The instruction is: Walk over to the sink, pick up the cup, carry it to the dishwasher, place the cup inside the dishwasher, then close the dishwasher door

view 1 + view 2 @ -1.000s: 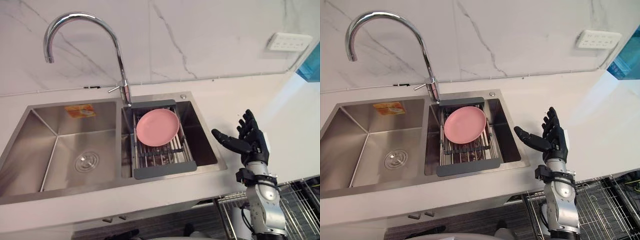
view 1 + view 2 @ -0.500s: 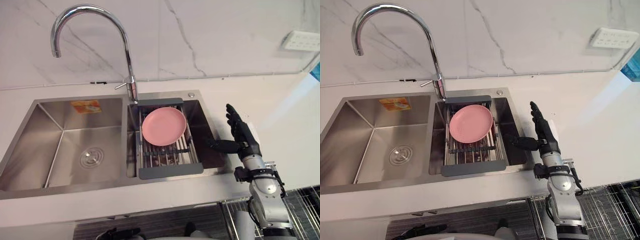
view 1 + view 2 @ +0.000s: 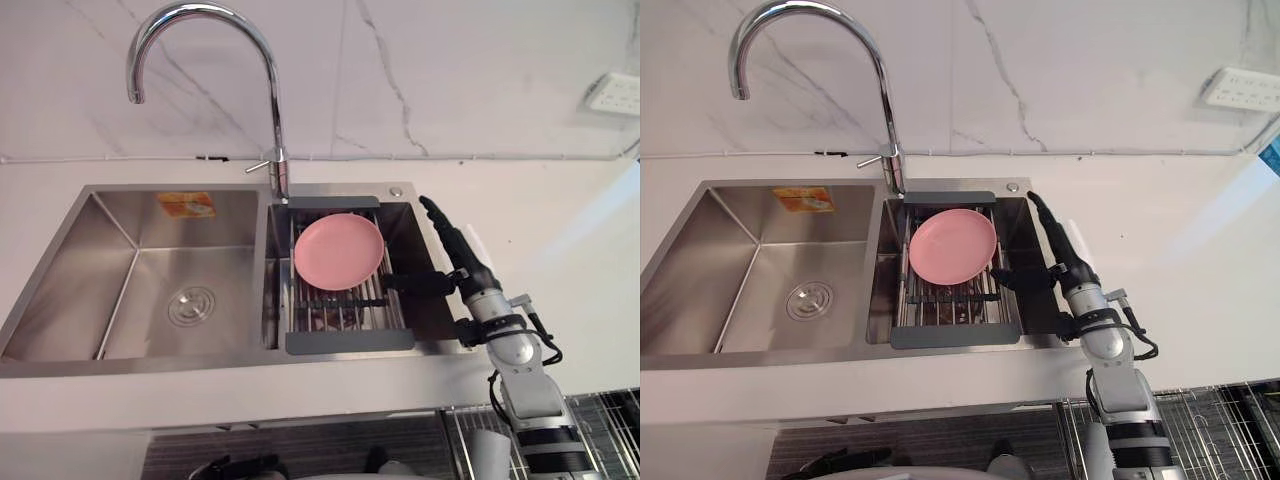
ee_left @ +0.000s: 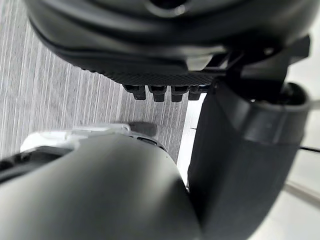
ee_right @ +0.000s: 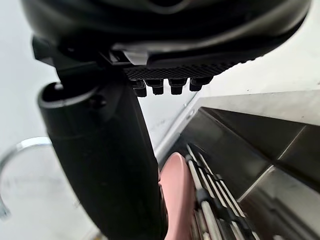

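My right hand [image 3: 457, 253] hangs open over the right rim of the sink [image 3: 60, 355], fingers straight and edge-on, thumb stretched toward the dish rack [image 3: 350, 340] in the right basin. A pink plate [image 3: 338, 251] leans on that rack, and the right wrist view shows it too, plate [image 5: 177, 195] just past the thumb [image 5: 110, 150]. Something dim lies under the rack bars [image 3: 330, 318]; I cannot tell what it is. No cup is plainly visible. My left hand [image 4: 165, 60] is open above grey floor in the left wrist view and holds nothing.
A tall chrome faucet [image 3: 270, 90] arches over the divider between the basins. The left basin [image 3: 150, 290] holds just a drain. White counter runs right of the sink, with a wall socket [image 3: 615, 93] above. A wire dishwasher rack [image 3: 1230, 420] sits below the counter at lower right.
The camera has shifted left, so the sink sits more centred. My right hand moved forward and left from the counter to the sink's right rim, turning edge-on with the thumb toward the rack.
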You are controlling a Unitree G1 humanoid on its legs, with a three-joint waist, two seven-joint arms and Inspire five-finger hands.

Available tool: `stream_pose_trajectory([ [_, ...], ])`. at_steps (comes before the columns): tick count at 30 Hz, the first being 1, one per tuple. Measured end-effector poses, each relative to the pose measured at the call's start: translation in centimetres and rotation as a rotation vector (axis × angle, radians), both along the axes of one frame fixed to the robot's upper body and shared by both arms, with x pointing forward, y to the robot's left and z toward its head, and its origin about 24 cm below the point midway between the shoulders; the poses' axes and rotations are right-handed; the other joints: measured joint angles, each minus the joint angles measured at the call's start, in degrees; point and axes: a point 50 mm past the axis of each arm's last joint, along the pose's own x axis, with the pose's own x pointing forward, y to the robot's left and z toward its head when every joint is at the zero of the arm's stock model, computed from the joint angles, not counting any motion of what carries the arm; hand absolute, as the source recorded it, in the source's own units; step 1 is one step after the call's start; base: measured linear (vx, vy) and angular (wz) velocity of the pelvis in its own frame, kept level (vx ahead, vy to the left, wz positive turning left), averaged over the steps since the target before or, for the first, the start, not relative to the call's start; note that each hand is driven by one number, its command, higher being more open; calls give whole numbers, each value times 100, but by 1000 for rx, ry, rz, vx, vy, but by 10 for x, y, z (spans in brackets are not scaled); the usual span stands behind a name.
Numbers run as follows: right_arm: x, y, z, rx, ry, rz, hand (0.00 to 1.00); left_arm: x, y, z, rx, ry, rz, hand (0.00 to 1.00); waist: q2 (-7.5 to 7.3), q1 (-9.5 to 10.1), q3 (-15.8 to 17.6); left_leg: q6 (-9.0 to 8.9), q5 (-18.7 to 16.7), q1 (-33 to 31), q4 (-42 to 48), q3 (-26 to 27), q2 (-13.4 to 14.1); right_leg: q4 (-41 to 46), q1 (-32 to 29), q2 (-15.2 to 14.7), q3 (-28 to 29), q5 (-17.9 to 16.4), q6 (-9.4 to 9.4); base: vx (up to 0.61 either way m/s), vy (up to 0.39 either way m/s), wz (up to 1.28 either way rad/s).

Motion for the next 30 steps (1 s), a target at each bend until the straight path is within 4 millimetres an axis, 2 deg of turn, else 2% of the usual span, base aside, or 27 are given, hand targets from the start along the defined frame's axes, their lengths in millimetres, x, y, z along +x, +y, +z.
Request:
stream_pose_trajectory([
  [4, 6, 3, 4, -44, 22, 67, 100, -7, 5, 1, -5, 6, 41, 100, -149, 32, -66, 5, 89, -13, -99, -90, -57, 1, 2, -57, -107, 0, 0, -35, -10, 13],
  [8, 9, 6, 7, -59, 37, 109, 100, -8, 7, 1, 0, 12, 44, 100, -212, 36, -108, 11, 97, -12, -100, -87, -90, 2, 3, -93, -109, 0, 0, -17, -2, 1],
  [16, 8, 11, -1, -169, 79, 147, 100, -11, 8, 1, -1, 31, 73, 100, -251, 35, -116, 53, 139, 30, -189, -51, -110, 4, -1, -105, -101, 1, 1, 0, 0, 0],
  [22, 8, 18, -5, -176, 100, 186, 100, -11, 11, 2, 5, 28, 81, 100, -324, 42, -96, 54, 140, 29, -189, -38, -110, 4, -2, -104, -104, 1, 1, 0, 0, 0],
  [30, 8, 18, -7, -282, 82, 156, 100, -11, 12, 2, 8, 27, 81, 100, -337, 54, -98, 55, 141, 29, -186, -32, -109, 13, -4, -103, -98, 2, 2, 0, 0, 0],
])
